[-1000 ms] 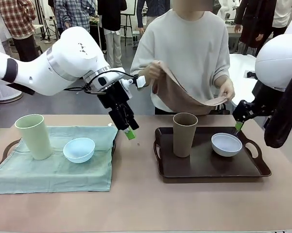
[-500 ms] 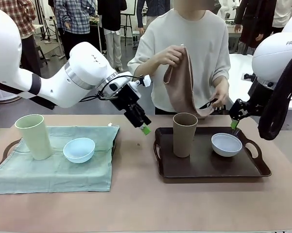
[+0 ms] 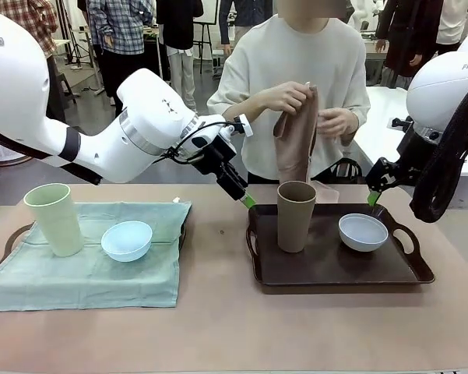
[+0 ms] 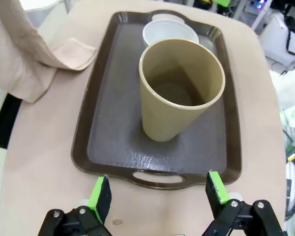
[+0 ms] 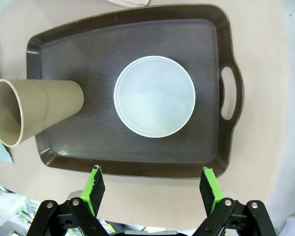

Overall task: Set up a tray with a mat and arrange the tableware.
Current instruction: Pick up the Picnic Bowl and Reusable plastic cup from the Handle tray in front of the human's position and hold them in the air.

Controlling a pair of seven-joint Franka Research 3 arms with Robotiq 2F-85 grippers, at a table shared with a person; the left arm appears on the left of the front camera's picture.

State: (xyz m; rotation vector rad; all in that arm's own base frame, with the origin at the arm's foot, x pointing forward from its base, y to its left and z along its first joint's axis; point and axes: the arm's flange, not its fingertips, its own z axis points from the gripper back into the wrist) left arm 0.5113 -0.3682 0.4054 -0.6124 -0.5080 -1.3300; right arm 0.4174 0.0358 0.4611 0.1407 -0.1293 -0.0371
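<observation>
A dark brown tray (image 3: 417, 274) on the right carries the brown tumbler (image 3: 296, 216) and the white bowl (image 3: 364, 231), both directly on its bare floor. My left gripper (image 3: 248, 201) hovers open over the tray's left rim, and the tumbler (image 4: 179, 93) stands just past its fingertips. My right gripper (image 3: 374, 197) hangs open above the tray's far right side, with the white bowl (image 5: 154, 96) below it. The person holds a folded tan-brown mat (image 3: 296, 144) with both hands above the tumbler. On the left, a green mat (image 3: 86, 276) holds the pale green tumbler (image 3: 53, 218) and the light blue bowl (image 3: 127, 239).
The left tray's handle (image 3: 14, 234) peeks out from under the green mat. Bare tabletop (image 3: 218, 257) separates the two trays. A corner of the tan mat (image 4: 34, 54) hangs beside the brown tray's far edge. People stand in the background.
My left gripper has swung right, from over the table's middle to the brown tray's left rim. The person has gathered the spread tan mat into a hanging fold. My right gripper has barely moved.
</observation>
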